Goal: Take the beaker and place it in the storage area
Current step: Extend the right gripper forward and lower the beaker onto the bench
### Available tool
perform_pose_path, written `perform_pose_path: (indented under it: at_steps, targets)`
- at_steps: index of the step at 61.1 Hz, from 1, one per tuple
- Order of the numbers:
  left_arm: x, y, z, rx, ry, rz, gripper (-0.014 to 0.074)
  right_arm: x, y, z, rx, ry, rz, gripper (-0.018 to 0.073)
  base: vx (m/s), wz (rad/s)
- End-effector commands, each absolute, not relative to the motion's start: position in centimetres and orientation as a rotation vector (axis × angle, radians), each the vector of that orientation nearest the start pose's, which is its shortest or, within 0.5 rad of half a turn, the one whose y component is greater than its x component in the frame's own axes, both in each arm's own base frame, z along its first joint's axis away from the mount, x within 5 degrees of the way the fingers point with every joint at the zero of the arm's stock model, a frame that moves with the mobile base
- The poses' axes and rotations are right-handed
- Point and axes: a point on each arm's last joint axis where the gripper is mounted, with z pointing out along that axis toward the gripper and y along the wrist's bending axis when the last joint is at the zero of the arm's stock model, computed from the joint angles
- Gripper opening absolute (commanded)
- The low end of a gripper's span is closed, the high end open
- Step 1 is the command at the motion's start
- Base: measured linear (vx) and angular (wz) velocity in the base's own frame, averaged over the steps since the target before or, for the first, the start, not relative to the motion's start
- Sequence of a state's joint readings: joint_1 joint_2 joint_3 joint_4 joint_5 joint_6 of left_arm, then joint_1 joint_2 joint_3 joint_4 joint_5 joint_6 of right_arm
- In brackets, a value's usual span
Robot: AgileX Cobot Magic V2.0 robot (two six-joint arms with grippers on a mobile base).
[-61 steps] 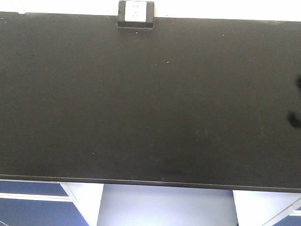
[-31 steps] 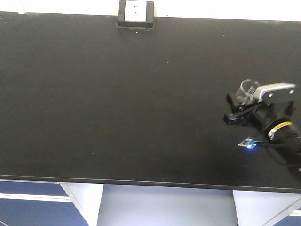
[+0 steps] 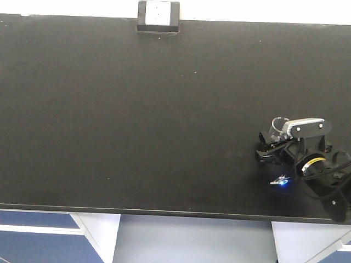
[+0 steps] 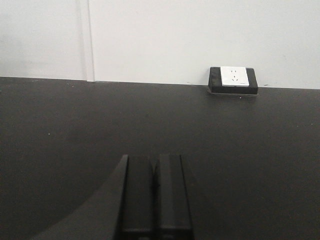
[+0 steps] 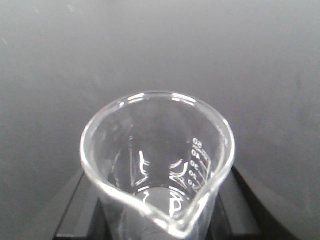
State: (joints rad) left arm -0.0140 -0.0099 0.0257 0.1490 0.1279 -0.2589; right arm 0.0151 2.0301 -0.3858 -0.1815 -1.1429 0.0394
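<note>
The right fingers (image 3: 267,148) clamp the beaker (image 5: 160,165) from both sides, upright, spout toward the wrist — above the counter (image 3: 137,120) near its front right. The left fingers (image 4: 154,195) are pressed together, empty; far beyond them sits the socket box (image 4: 233,80).

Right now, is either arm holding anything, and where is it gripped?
The right gripper holds the small clear glass beaker by its lower body, rim free. The left gripper holds nothing.
</note>
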Motion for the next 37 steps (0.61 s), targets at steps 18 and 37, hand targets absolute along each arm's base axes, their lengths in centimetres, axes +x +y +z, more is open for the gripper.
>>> perform_pose_path:
  at_steps: [18,37]
  targets:
    - [5.64,-0.06,19.42,-0.083,1.551,-0.108,-0.0008,27.55,1.93,8.82,-0.17,1.775,0.141,0.0027,0.0,0.0]
    - [5.64,-0.06,19.42,-0.083,1.551,-0.108,-0.0008,27.39,1.98,8.7,-0.173,1.782,0.147,0.0277,0.0,0.0]
